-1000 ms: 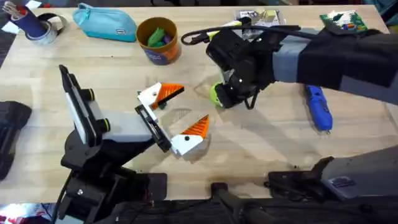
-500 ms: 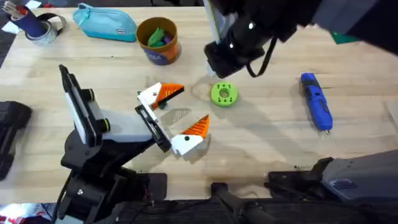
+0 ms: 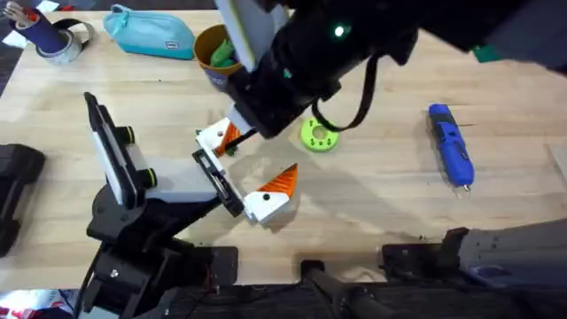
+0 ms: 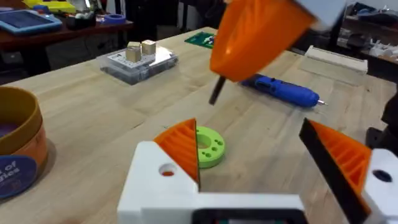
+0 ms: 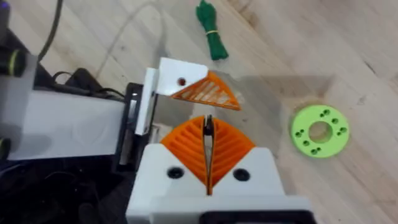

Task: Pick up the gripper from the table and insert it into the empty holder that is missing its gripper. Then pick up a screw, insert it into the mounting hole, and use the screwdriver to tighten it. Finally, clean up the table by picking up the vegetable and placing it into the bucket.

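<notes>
My left gripper [image 3: 273,152] is the white-and-black hand, open, its two white blocks with orange ribbed tips spread apart. One block, the gripper [image 5: 186,84], sits against the end of the black holder [image 5: 132,124] with its mounting hole [image 5: 181,81] facing up. My right gripper [image 5: 208,134] hovers just above that block, shut on a thin dark screw [image 4: 216,92] that pokes out below its orange pads. The green vegetable [image 5: 211,31] lies on the table just beyond the block. The blue screwdriver [image 3: 452,146] lies at the right. My right arm partly covers the orange bucket [image 3: 211,53].
A green holed disc [image 3: 319,135] lies right of the hand. A teal pouch [image 3: 151,34] and a dark blue pen cup [image 3: 44,35] stand at the back left. A clear box with small cubes [image 4: 137,59] sits at the back.
My right arm rose off the green disc, then swung left over the upper white block. The disc is uncovered. The left arm has stayed still.
</notes>
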Available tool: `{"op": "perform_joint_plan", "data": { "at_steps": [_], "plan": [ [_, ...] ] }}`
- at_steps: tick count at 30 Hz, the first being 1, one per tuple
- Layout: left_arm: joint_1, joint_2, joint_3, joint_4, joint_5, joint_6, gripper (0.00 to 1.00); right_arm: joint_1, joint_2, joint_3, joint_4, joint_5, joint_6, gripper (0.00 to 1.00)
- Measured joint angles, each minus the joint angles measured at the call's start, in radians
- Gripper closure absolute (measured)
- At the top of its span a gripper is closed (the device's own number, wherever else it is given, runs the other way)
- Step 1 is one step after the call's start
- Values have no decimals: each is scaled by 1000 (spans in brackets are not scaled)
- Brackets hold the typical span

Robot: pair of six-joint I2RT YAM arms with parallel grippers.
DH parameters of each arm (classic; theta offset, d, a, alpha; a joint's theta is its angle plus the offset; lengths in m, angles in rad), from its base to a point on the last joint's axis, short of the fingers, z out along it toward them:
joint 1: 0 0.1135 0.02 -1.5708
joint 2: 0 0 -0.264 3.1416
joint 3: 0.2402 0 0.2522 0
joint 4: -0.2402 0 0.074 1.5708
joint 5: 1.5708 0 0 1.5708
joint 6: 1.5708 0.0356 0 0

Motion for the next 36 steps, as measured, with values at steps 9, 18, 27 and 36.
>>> {"op": "perform_joint_plan", "data": {
  "at_steps": [9, 18, 27, 36],
  "plan": [
    [0, 0, 0, 0, 0, 0, 10, 13, 9, 3, 67, -22, -4, 996],
    [0, 0, 0, 0, 0, 0, 10, 13, 66, 5, 98, -69, -23, 996],
    [0, 0, 0, 0, 0, 0, 10, 13, 74, 6, 114, -101, -48, 996],
    [0, 0, 0, 0, 0, 0, 10, 13, 101, 6, 115, -103, -54, 996]
  ]
}}
